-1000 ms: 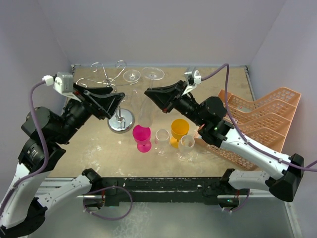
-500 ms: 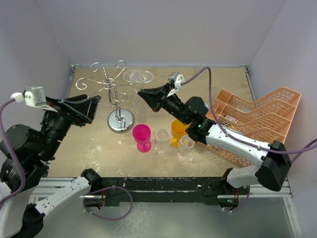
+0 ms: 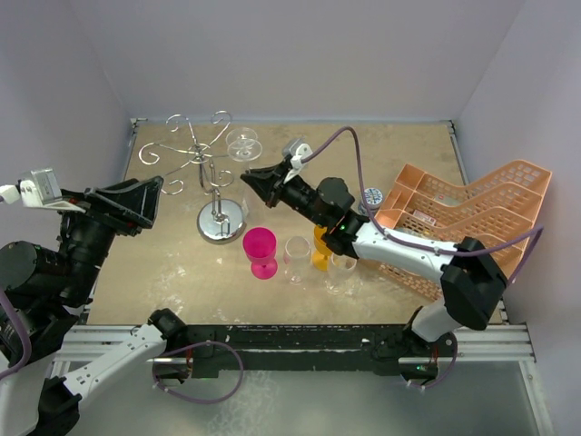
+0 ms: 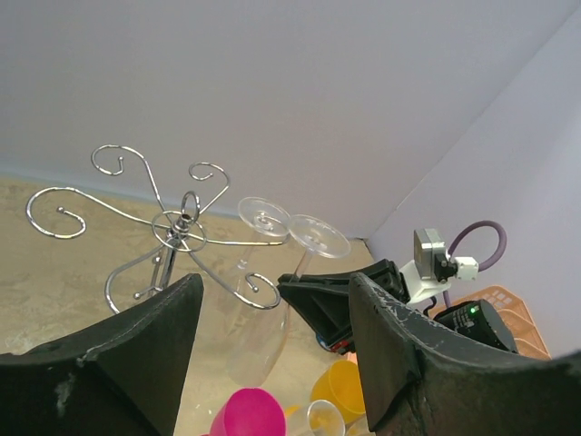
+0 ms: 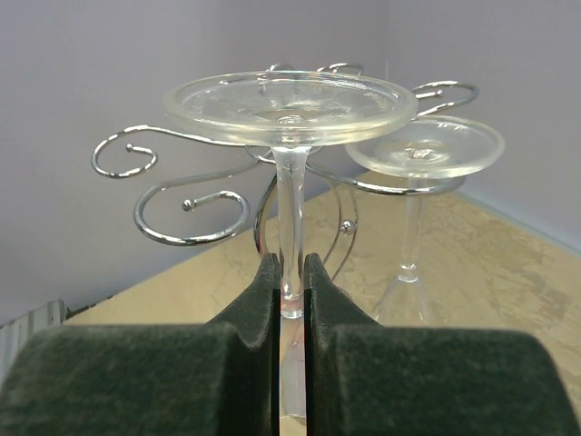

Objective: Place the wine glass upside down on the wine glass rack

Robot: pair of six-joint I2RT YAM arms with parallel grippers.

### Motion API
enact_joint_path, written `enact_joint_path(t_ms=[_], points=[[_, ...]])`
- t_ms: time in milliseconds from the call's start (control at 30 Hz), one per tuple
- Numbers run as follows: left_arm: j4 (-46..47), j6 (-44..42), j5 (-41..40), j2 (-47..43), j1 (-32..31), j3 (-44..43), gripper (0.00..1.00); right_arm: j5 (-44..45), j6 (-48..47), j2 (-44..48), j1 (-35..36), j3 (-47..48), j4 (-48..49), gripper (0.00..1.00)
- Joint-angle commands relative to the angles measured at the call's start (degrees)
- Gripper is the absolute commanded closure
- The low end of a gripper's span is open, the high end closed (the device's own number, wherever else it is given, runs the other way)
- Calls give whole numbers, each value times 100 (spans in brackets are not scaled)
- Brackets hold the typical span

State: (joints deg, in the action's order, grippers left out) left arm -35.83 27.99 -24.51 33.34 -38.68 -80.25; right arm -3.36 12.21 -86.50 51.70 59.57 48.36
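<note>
Right tool [image 5: 290,272] clamped tight, left tool [image 4: 274,295] spread wide, raised

The left arm [image 3: 77,250] and the right arm [image 3: 408,259] both mix rounded black joint housings with glossy white link shells. A small grey-white camera block [image 3: 36,188] sits on each wrist, trailing a thick mauve cable [image 3: 356,150]. The left gripper [image 4: 272,291] has broad matte-black wedge fingers [image 4: 136,354] with scuffed, speckled edges. The right gripper [image 5: 290,272] has dark, felt-textured pads [image 5: 136,381]. A small green light [image 3: 338,242] glows on the right arm's black section.
</note>
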Motion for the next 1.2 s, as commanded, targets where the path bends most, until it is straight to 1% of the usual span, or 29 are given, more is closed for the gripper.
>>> enact_joint_path(t_ms=[0, 200, 533, 1033, 1167], points=[[28, 80, -94, 27, 0, -71, 37, -220, -60, -206, -2, 389, 806, 100], [192, 115, 51, 67, 0, -138, 36, -290, 2, -475, -2, 517, 1075, 100], [223, 145, 0, 67, 1, -84, 36, -434, 114, -821, -2, 655, 1439, 100], [273, 167, -66, 66, 0, -4, 35, -864, 316, -1208, 110, 794, 1590, 100], [286, 179, -78, 59, 0, 0, 35, -1112, 377, -1287, 152, 901, 1534, 100]])
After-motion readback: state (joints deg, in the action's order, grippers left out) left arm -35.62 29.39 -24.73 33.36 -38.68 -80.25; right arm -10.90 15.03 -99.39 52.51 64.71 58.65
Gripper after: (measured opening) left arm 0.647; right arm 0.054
